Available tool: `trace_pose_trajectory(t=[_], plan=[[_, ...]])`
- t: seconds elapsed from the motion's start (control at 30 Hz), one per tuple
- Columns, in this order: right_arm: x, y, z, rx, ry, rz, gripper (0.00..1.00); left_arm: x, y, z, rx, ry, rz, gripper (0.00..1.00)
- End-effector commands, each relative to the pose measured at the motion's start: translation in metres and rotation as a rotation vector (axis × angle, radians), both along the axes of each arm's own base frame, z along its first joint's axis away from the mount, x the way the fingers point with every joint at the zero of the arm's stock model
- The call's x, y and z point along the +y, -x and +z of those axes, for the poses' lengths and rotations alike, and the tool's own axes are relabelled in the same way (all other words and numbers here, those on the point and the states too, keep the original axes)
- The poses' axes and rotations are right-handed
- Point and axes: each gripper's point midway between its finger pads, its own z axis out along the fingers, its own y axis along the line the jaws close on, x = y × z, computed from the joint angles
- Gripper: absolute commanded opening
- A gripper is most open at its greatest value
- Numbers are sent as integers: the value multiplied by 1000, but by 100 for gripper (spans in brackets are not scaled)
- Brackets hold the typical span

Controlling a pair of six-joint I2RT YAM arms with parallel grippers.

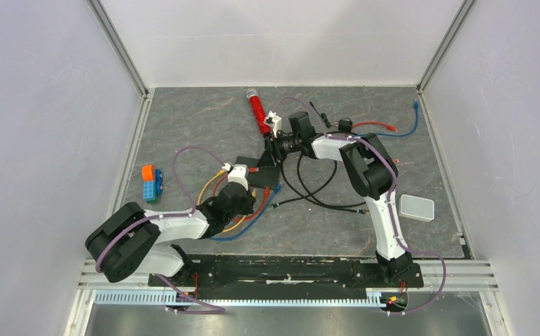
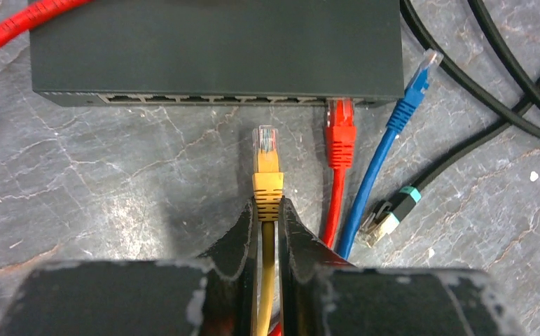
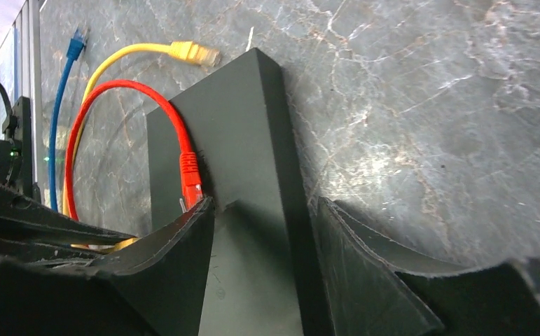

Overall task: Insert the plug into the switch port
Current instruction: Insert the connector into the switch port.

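Plug (image 2: 266, 150): yellow, aimed at switch port (image 2: 267, 99), near, not touching.
Left jaws: clenched on its boot (image 2: 267, 190).
Right jaws: closing across switch (image 3: 253, 175) sides.
Handling: likely light, stiff brittle head, floppy cable (image 2: 265, 280); boot safest hold.

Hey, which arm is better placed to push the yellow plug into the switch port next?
Left. The left fingers pinch the yellow plug, aimed at the port row and just short of it. The right fingers are closing on the switch box, apparently to steady it.
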Motion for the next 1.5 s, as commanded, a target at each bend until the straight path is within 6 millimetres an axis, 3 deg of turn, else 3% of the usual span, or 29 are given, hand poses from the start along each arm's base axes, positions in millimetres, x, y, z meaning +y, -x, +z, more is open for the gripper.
trace_pose_trajectory(t=[0.0, 0.4, 0.87, 1.03, 1.27, 1.47], plan=[[6, 6, 4, -12, -12, 56, 57, -15, -21, 23, -65, 104, 35, 2], [1, 25, -8, 43, -10, 86, 54, -25, -21, 19, -43, 139, -6, 2], [-1, 43, -16, 116, -17, 116, 51, -17, -22, 13, -68, 135, 21, 2], [1, 54, -20, 141, -10, 138, 50, -13, -22, 0, -50, 96, 32, 2], [1, 87, -26, 207, 8, 180, 48, -9, -20, -21, -19, 84, 60, 2], [-7, 103, -37, 281, 30, 159, 46, -1, -18, -33, -1, 30, 68, 2]])
